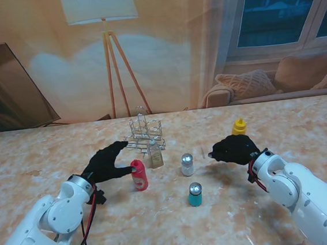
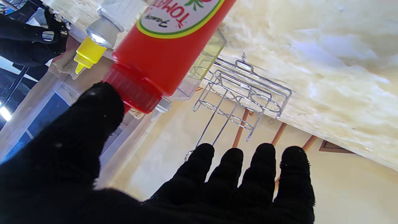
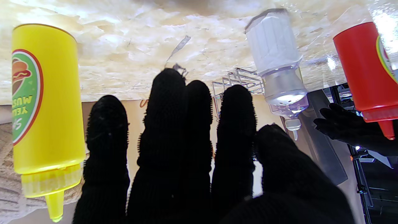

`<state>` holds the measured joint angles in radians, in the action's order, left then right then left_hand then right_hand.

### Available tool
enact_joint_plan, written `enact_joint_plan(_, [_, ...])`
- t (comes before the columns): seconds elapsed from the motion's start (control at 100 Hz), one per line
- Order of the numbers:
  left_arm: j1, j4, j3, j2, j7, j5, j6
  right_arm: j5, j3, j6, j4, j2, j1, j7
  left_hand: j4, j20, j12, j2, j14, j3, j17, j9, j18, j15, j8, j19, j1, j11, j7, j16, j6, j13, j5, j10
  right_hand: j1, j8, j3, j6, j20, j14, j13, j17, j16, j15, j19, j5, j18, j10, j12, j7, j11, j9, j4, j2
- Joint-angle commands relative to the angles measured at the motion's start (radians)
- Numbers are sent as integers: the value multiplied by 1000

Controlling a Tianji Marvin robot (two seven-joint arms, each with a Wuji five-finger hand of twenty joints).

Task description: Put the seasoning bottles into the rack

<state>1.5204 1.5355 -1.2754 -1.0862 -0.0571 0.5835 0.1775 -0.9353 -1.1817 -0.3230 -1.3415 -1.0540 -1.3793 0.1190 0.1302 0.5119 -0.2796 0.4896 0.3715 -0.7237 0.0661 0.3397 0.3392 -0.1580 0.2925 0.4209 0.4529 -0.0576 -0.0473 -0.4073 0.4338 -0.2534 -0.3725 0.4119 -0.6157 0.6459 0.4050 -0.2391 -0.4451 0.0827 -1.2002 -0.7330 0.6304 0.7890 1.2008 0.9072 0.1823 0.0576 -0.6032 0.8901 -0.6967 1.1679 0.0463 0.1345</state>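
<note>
The left hand [image 1: 107, 164] spreads wide, thumb at the red bottle [image 1: 138, 175], while the right hand [image 1: 233, 149] rests mostly closed and holding nothing beside the yellow bottle [image 1: 239, 127].

The stand camera looks down from above the shoulders across the worktop [image 1: 50, 151] toward the far wall, both arms rising from its bottom corners. The left wrist camera sits just behind the left hand [image 2: 124, 186], upside down, very near the red bottle [image 2: 168, 59], facing the rack [image 2: 242, 93]. The right wrist camera, also inverted, looks along the right hand [image 3: 186, 161] leftward. All three views share the red bottle, rack and white shaker [image 3: 276, 59].
</note>
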Motion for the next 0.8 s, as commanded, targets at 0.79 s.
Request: enact_joint_plan(0.79, [-37,-41,77,-9,-7,-46,-22,-2,8,-1,1,-3,-2,-18,43,-9,-138,148,-61,-166,62,243,-22,-145,140,170,112,-216,-153,-161,-211,-241,-263,-187,1,-3,15,-21,-14,25,-11,2,-8,1,-3,12,0,1,-1,5,-4,4,29,0])
